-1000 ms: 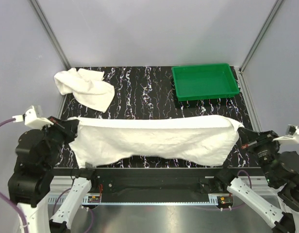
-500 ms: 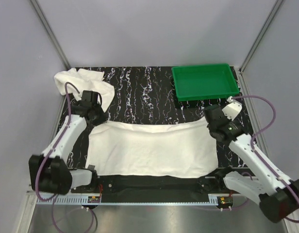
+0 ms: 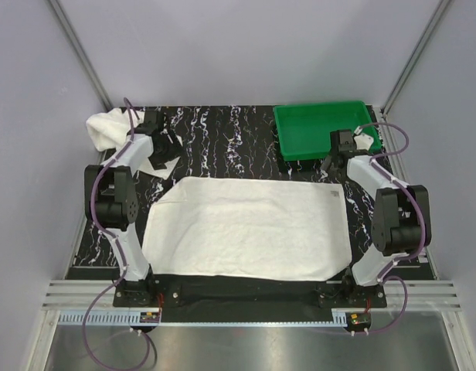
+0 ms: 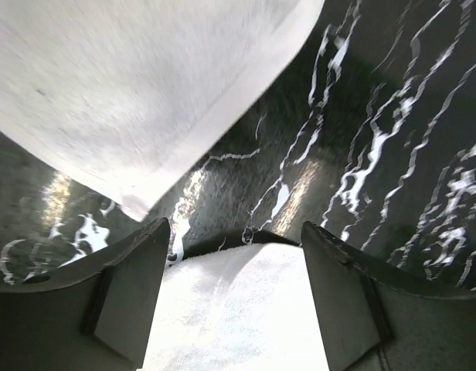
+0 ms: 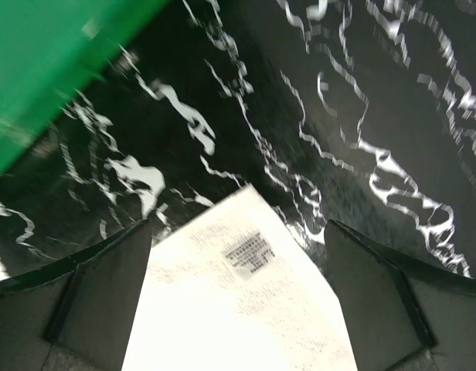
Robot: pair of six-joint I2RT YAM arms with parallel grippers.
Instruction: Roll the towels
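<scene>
The larger white towel (image 3: 246,228) lies spread flat across the middle of the black marbled table. Its far left corner (image 4: 238,309) sits between the open fingers of my left gripper (image 4: 234,232) (image 3: 164,153), apart from both of them. The far right corner, with a printed label (image 5: 246,255), lies between the open fingers of my right gripper (image 5: 238,228) (image 3: 331,164), also free of them. The smaller towel (image 3: 107,127) (image 4: 145,93) is crumpled at the back left, just beyond the left gripper.
A green plastic tray (image 3: 324,130) (image 5: 52,62) stands at the back right, close behind the right gripper. Grey walls and metal posts close in the table on three sides. Both arms stretch along the towel's left and right edges.
Both grippers have opened and let go of the large towel's far corners. The towel has been drawn further back and now lies flat, and both arms reach deeper toward the back.
</scene>
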